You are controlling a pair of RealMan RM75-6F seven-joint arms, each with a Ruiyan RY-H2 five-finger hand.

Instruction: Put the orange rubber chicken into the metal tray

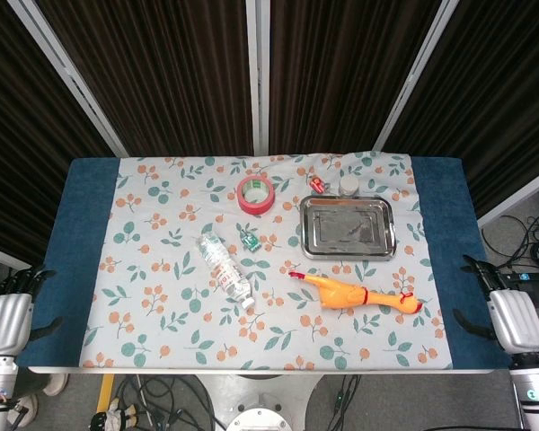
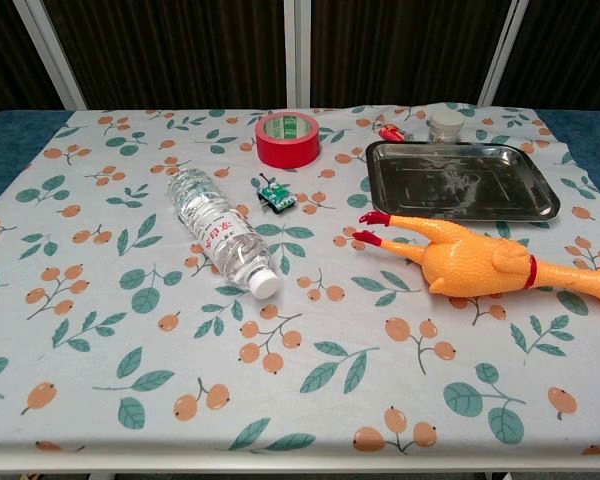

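The orange rubber chicken (image 1: pixel 355 294) lies on its side on the floral cloth, red feet pointing left and head to the right, just in front of the metal tray (image 1: pixel 347 229). In the chest view the chicken (image 2: pixel 475 262) sits close below the tray (image 2: pixel 460 182), which holds nothing. My left hand (image 1: pixel 4 319) hangs off the table's near left corner, and my right hand (image 1: pixel 512 319) is off the near right corner. Both have their fingers apart and hold nothing, far from the chicken. Neither hand shows in the chest view.
A red tape roll (image 1: pixel 255 194) lies left of the tray, with a small green item (image 1: pixel 250 240) in front of it. A water bottle (image 1: pixel 224 269) lies on its side at mid-table. A small jar (image 1: pixel 349 185) and a red clip (image 1: pixel 317 185) sit behind the tray.
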